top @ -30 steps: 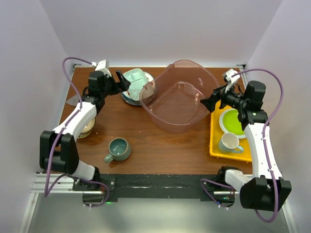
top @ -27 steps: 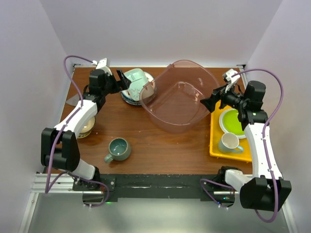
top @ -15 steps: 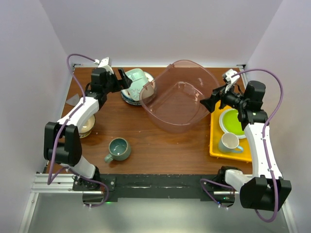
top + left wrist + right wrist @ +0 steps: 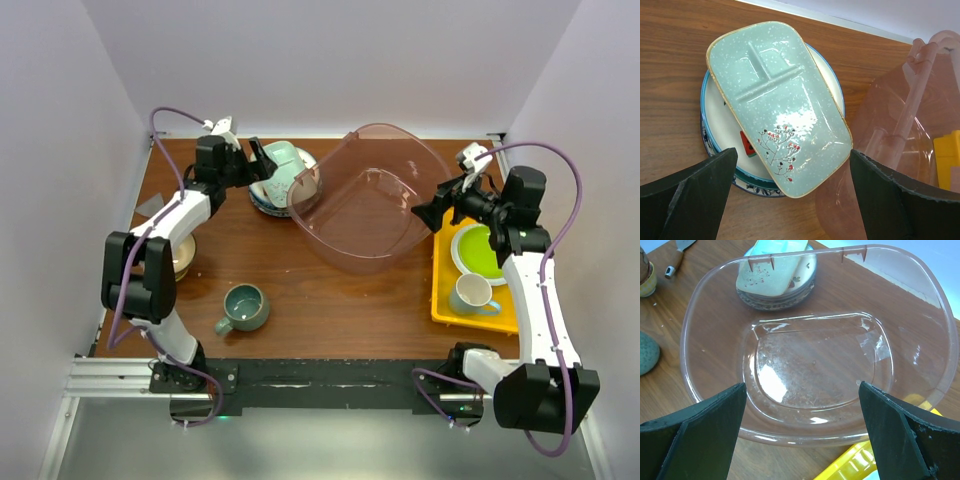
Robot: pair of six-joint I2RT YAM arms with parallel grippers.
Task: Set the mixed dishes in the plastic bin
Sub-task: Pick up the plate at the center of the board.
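The plastic bin lies just ahead of the right gripper, whose jaws gape, holding nothing. Below the left gripper (equally wide, empty) the mint divided dish tops stacked plates; the grey-teal mug stands well behind.

This is looking like a robotics lab cell, not a working kitchen. The left arm and right arm, both white and black, are sitting bolted by an aluminium rail at the near edge of a brown wooden table, with purple cables looping off them. Plain pale walls are boxing the table in on 3 sides. Household crockery is lying staged as test material. A mint divided dish on stacked plates is showing between and beyond the wide jaws of the left gripper. A pinkish plastic bin is spreading between and beyond those of the right gripper.
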